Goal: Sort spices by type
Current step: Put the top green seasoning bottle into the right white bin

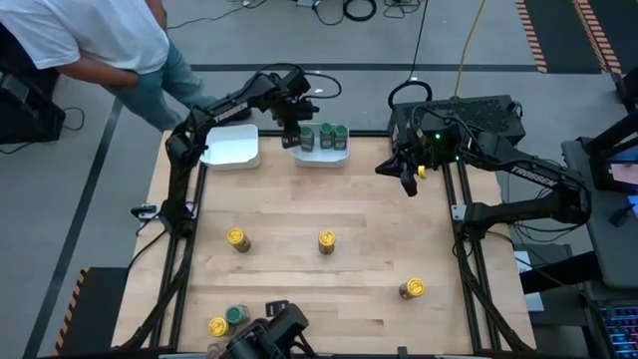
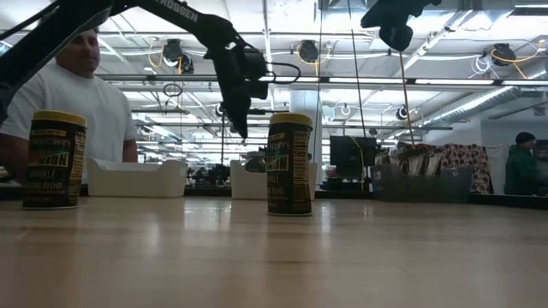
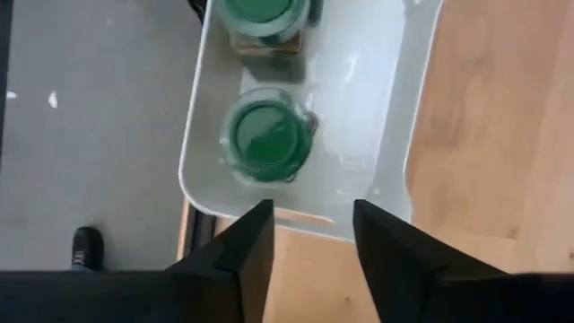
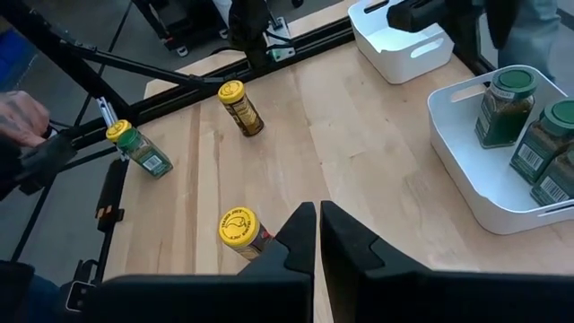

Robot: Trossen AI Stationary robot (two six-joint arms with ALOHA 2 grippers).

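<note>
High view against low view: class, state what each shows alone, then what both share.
High view only: three green-lidded jars in a white tray. Low view only: the jars' printed labels and a distant person. Both: yellow-lidded jars on the table, the right hand, and the left hand above the trays.

Grey floor point(image 1: 90, 150); bright ceiling lights point(image 2: 445, 51); person point(image 2: 77, 103) behind table.

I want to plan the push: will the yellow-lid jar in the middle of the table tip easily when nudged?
Probably yes. The yellow-lid jar stands upright, taller than it is wide, so a high push may topple it. Being round, it would likely roll afterwards. A low, slow nudge on the wooden table seems safer.
</note>
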